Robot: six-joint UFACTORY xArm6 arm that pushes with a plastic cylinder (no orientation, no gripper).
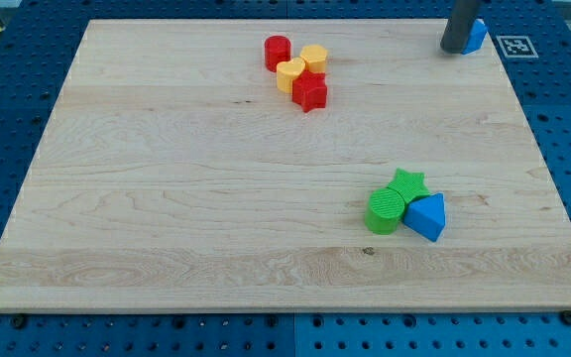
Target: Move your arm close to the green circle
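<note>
The green circle lies on the wooden board at the view's lower right. It touches a green star above it and a blue triangle on its right. My tip is at the view's top right, far above the green circle, right beside a blue block whose shape is partly hidden by the rod.
A cluster sits at the view's top middle: a red cylinder, a yellow hexagon, a yellow heart-like block and a red star-like block. The wooden board lies on a blue pegboard table. A fiducial tag lies by the top right corner.
</note>
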